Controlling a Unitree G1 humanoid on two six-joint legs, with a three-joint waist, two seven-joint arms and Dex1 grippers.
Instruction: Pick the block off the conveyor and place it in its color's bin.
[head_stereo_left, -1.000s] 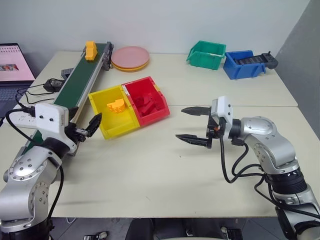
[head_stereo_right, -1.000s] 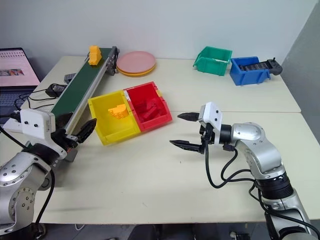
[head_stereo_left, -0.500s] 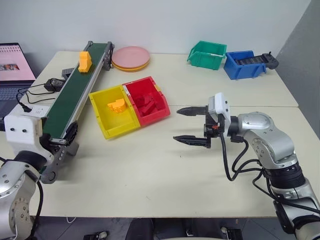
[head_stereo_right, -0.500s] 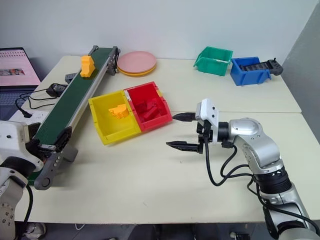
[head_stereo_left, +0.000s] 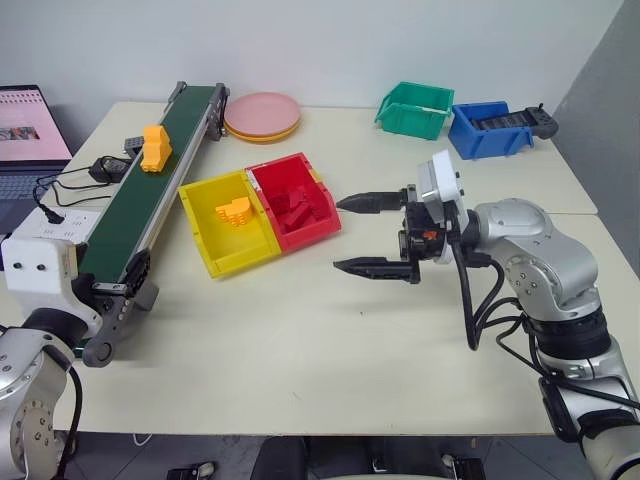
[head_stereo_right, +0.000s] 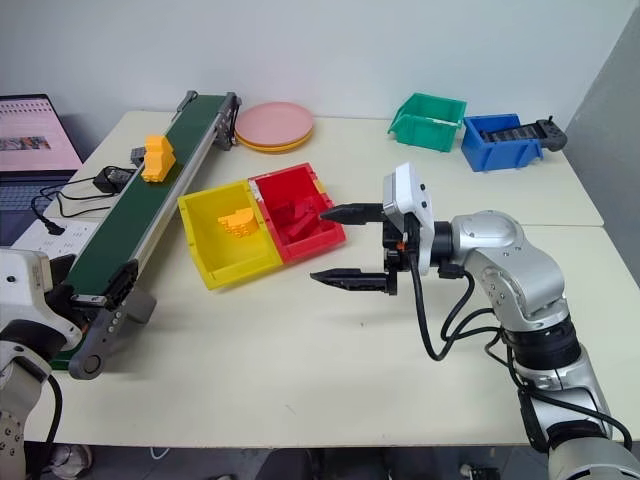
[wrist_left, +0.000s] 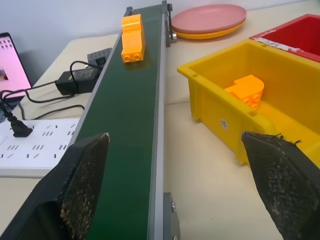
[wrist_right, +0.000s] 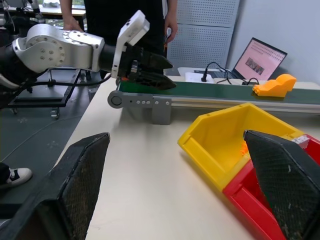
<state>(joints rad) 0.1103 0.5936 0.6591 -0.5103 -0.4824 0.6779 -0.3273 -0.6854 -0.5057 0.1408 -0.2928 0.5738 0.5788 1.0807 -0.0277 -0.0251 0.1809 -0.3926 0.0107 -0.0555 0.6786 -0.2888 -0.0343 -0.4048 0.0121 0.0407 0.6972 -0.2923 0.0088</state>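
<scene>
The orange-yellow block (head_stereo_left: 154, 148) rides on the dark green belt of the conveyor (head_stereo_left: 130, 215), about a third of the way down from its far end. My left gripper (wrist_left: 175, 136) is open at the conveyor's near end, its fingers (wrist_left: 85, 175) spread wide with the belt and the yellow bin's corner ahead of them. The yellow bin (head_stereo_left: 208, 250) stands right of the belt with another orange-yellow piece (head_stereo_left: 233, 212) inside. My right gripper (head_stereo_left: 340, 234) hangs open and empty above the table, just right of the bins, pointing at them.
A red bin (head_stereo_left: 318, 222) holding red blocks adjoins the yellow one. Pink and yellow plates (head_stereo_left: 261, 116), a green bin (head_stereo_left: 412, 110) and a blue bin (head_stereo_left: 488, 130) sit at the back. A laptop (head_stereo_left: 28, 130), power strip (wrist_left: 35, 150) and cables lie left of the conveyor. A person (wrist_right: 125, 15) stands beyond the table.
The block has travelled down the belt toward me. My left gripper drew back from the yellow bin to the conveyor's near end and opened wider. My right gripper rose and shifted toward the bins.
</scene>
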